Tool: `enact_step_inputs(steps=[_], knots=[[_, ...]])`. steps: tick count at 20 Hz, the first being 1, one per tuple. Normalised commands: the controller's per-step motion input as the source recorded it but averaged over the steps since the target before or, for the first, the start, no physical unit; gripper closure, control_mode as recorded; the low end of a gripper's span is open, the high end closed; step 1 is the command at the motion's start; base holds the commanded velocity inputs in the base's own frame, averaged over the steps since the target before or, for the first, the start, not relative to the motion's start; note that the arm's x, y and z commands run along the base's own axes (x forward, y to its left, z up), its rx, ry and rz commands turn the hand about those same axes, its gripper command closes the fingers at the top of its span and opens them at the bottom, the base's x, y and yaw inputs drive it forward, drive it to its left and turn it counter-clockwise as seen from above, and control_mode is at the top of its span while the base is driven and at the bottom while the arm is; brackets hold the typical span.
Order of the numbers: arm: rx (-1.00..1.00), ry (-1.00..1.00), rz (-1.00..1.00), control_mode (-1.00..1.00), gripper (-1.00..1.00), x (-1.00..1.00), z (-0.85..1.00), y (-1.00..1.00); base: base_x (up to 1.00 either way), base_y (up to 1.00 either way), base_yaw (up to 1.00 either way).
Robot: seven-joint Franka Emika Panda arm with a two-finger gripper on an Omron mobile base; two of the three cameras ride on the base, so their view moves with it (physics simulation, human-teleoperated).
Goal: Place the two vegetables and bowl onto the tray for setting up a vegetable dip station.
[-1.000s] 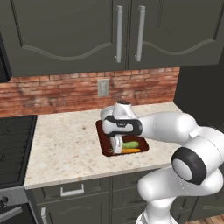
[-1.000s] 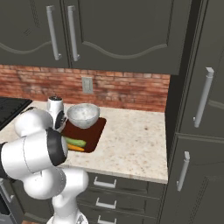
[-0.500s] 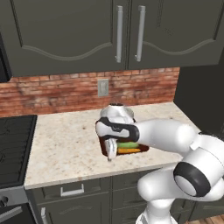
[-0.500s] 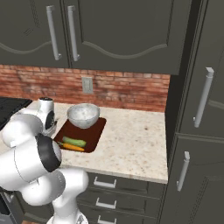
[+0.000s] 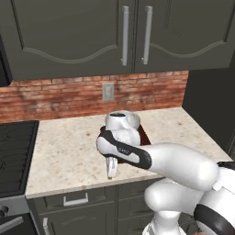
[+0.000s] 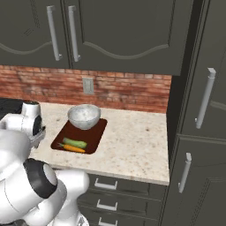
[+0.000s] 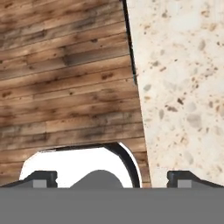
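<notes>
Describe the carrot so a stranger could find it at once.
On the speckled counter below the brick wall sits a dark red-brown tray. A grey bowl fills its back end; two vegetables lie at the front. The carrot is the thin orange one nearest the counter edge, beside the green cucumber.

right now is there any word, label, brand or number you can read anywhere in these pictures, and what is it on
None: no readable text anywhere.
The flat dark reddish-brown rectangular tray, the round speckled grey-white bowl, the green oblong cucumber and the thin orange carrot bear no print.
The grey wall outlet plate on the red brick backsplash and the dark cabinet doors are blank.
The robot's white arm shows no marking.
</notes>
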Motion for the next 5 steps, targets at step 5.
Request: enact_step_inputs(steps=[5], knots=[[0.00,-0.04,-0.03,-1.00,-1.00,-0.55,0.11,0.05,0.00,0.00,0.00]])
